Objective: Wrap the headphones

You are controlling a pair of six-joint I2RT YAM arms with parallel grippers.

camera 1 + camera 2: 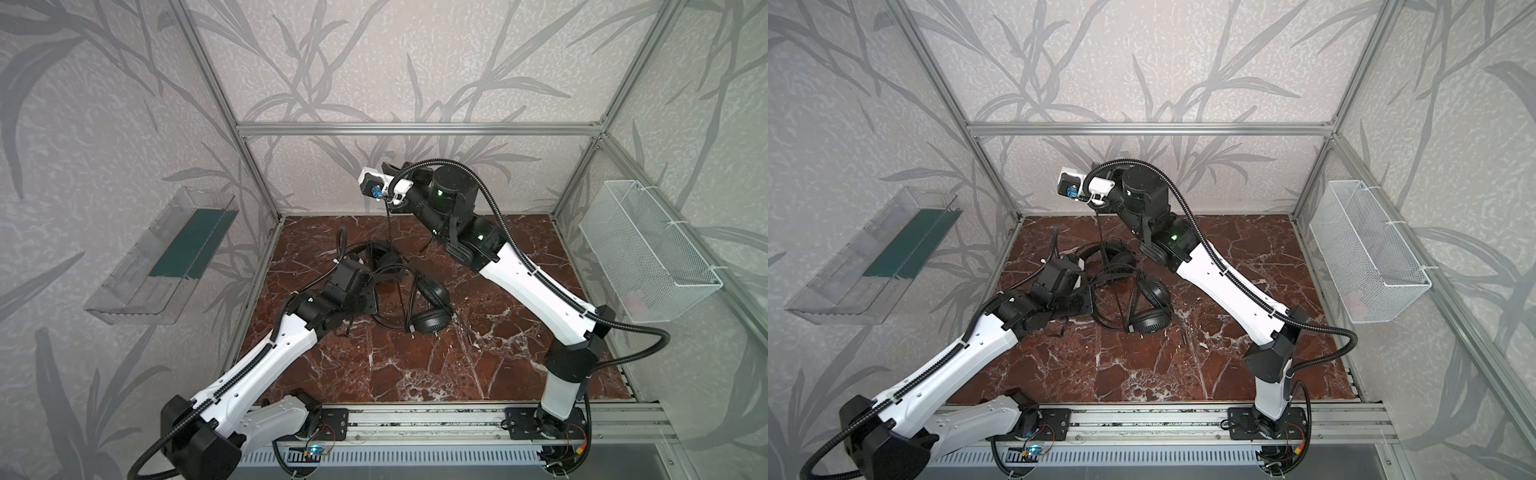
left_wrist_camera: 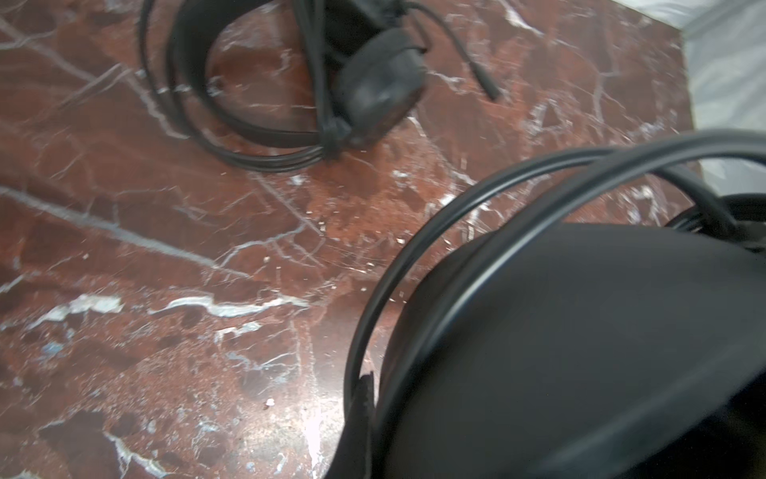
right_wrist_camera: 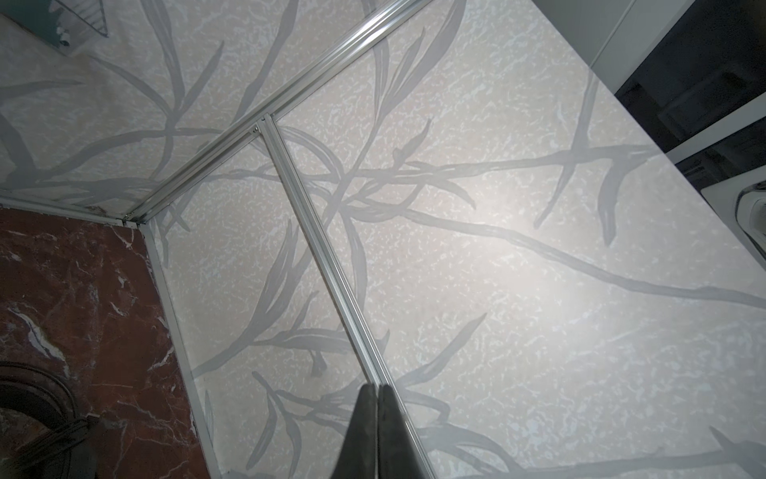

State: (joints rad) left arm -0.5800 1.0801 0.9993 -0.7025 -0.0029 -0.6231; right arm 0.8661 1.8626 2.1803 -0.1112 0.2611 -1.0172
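Surface: red-brown marble table (image 1: 436,365), enclosed by leaf-patterned walls and an aluminium frame.

Headphones, near set: the near headphones (image 1: 432,320) lie on the table about mid-width in both top views, earcups flat, thin cable looped around and under them.

Headphones, far set: the far headphones (image 1: 384,259) sit just behind the near set, clear of the left arm; their solid headband arcs to the left.

Left gripper: the left gripper (image 2: 364,398) is some way above the table at the near set's headband. In the left wrist view only one dark fingertip shows, pressed against the near set's wide black headband strap with headband wires arching over it. Jaws are nearly closed, most likely on something; whether they pinch a wire or the strap edge cannot be told, as the strap fills the view.

Right gripper: the right gripper (image 3: 378,431) is raised high near the back wall, well above both sets. Its two fingers meet with no visible gap in the right wrist view.

Cable: a thin black cable (image 1: 390,226) hangs taut from beneath the right wrist down to the near set in both top views; the grip point itself is not visible.

Side fixtures: clear plastic bin (image 1: 162,257) on the left wall; white mesh basket (image 1: 648,253) on the right wall.
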